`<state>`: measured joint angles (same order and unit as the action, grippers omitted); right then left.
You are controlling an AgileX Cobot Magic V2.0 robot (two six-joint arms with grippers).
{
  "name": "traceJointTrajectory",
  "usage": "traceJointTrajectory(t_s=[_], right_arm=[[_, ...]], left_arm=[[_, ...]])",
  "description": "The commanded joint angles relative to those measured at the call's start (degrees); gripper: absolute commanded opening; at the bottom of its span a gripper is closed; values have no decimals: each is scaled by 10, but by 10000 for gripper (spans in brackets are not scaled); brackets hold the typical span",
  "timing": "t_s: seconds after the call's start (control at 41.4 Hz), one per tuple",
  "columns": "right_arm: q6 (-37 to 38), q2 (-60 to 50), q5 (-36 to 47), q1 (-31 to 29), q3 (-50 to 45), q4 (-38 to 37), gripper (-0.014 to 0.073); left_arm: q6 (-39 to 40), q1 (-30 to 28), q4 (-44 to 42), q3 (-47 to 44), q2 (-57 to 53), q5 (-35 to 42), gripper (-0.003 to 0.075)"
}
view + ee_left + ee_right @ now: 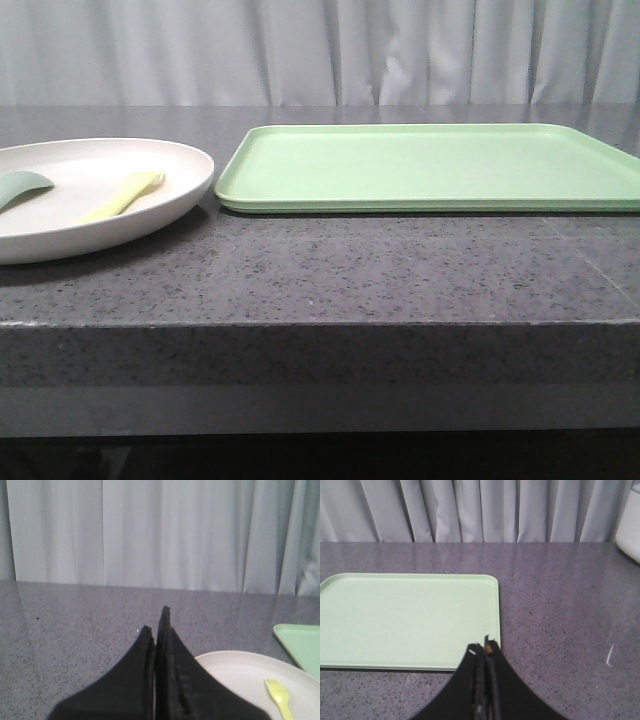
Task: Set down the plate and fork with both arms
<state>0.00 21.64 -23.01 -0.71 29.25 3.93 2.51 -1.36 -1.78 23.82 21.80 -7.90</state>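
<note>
Plate (60,215) position, front view: it rests on the bench (330,280) at the left, cut by the left frame edge. The fork (124,194) lies inside it, right of centre, with a grey-green utensil (20,187) further left in the same plate. A light green tray (430,168) sits just right of the plate; whether the two rims touch cannot be told. Bare bench runs along the whole front edge. A pale curtain (320,50) closes off the far side. Neither arm appears in this view.

Left wrist view: the left gripper (156,622) is closed, fingers pressed together with nothing between them, held above the bench. The plate (240,675) lies beside and below it, and the tines of the fork (280,697) are resolved here, unlike in the front view. A corner of the tray (300,647) shows beyond the plate. Open bench extends to the curtain (150,530).

Right wrist view: the right gripper (485,647) is likewise closed and empty, positioned over the near right corner of the tray (405,620). The tray holds nothing. Clear bench (560,605) lies beside it. Only this view shows a white object (630,525) at the far bench edge, cut off by the frame and not identifiable.
</note>
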Motion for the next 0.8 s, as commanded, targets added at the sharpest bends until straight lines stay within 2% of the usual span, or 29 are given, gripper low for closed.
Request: traceJointTrajectory(t_s=[0.0,0.193,0.29,0.363,0.484,0.532,0.604,0.653,0.774], right_arm=[[0,62,44,-2,38,3,-58],[0,114,56,-2,42,3,-38],[-3,114,58,-2,42,3,71],[-3,114,61,-2,42,3,207],[-3,114,61,-2,42,3,486],[-3,114,62,-2,42,3,566],[-3,114,65,-2,42,3,636],[-3,114,67,-2,42,3,649],[-3,114,74,-2,42,3,645]], left_arm=[[5,0,-13,47,71,25,-18],[5,0,-13,60,113,30,-18],[5,0,-13,60,114,29,-5],[5,0,-13,60,114,30,65],[5,0,-12,60,114,30,338],[5,0,-3,60,114,30,453],[5,0,8,60,114,30,575],[5,0,14,60,114,31,601],[5,0,21,60,117,45,599]])
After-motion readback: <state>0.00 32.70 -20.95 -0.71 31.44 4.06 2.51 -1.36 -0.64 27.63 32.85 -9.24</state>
